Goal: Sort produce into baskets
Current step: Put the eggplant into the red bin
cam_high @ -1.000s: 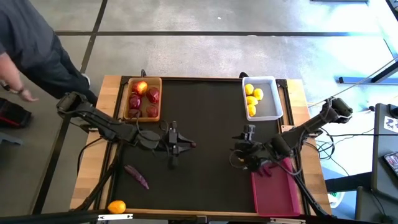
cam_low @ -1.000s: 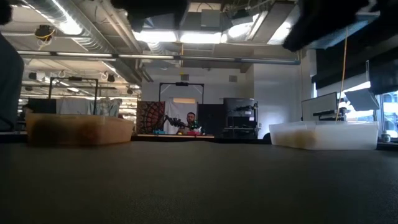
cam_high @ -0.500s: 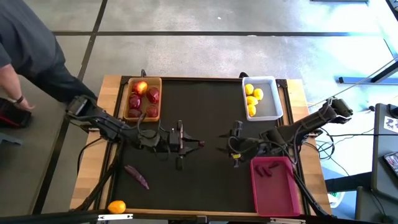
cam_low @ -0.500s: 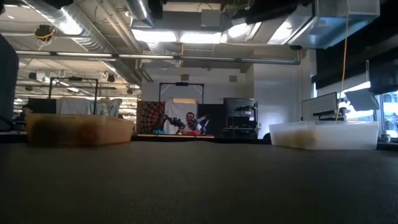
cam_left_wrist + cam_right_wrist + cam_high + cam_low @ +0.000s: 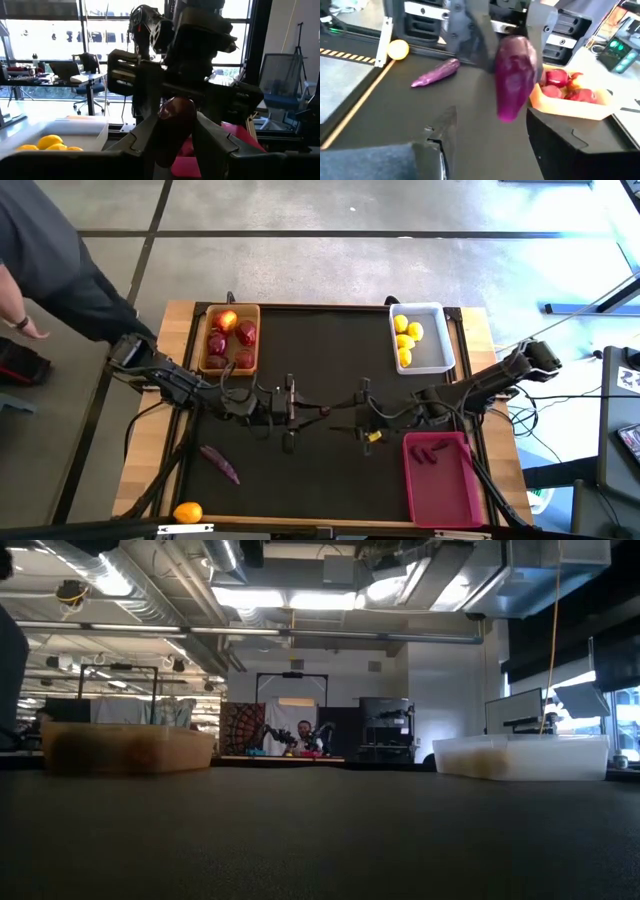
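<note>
Centrally, left end effector [image 5: 318, 411] clamps purple piece [image 5: 172, 125].

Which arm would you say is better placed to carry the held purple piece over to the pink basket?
The right. The left gripper holds the purple piece at mid-table, the open right gripper faces it, and the pink basket lies on the right arm's side.

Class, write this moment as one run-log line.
left gripper: shut on purple piece mid-table | right gripper: open, facing it | phase: handover | loose: purple piece, orange fruit
</note>
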### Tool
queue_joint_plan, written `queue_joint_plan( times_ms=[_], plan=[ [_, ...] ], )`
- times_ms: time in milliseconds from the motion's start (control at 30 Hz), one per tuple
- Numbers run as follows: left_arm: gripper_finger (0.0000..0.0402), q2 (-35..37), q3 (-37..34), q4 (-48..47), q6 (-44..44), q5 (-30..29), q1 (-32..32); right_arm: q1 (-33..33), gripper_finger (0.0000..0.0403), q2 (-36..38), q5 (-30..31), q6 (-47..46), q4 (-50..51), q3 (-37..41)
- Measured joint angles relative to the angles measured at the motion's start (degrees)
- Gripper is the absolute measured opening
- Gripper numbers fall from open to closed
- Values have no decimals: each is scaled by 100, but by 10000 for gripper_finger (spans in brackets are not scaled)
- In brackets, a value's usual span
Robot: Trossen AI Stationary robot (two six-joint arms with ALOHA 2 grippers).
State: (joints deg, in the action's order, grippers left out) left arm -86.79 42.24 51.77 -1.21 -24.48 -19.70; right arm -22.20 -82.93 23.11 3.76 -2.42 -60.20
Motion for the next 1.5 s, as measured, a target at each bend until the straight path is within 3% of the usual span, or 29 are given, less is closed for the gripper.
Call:
queue_joint_plan(
  times_ms=[200,567,767,967,1100,1300,1500],
  plan=[
    [104,-3,1,6,-45,55,-7,11,166,-288,-20,518,-761,11],
    [104,-3,4,-38,-256,40,-49,94,10,-311,-28,599,-856,9],
    [116,-3,4,-34,-247,14,-40,94,23,-311,-13,631,-859,9],
    [188,42,4,-347,2,-18,-7,94,5,-311,0,725,-719,9],
    [229,212,4,-1212,120,-87,-15,73,7,-234,41,721,-414,3],
    [242,362,2,-2399,697,-66,-57,-267,12,251,121,294,941,-140],
    [236,364,2,-3081,1217,-43,-63,-820,15,742,115,-1187,3303,-383]
  ],
)
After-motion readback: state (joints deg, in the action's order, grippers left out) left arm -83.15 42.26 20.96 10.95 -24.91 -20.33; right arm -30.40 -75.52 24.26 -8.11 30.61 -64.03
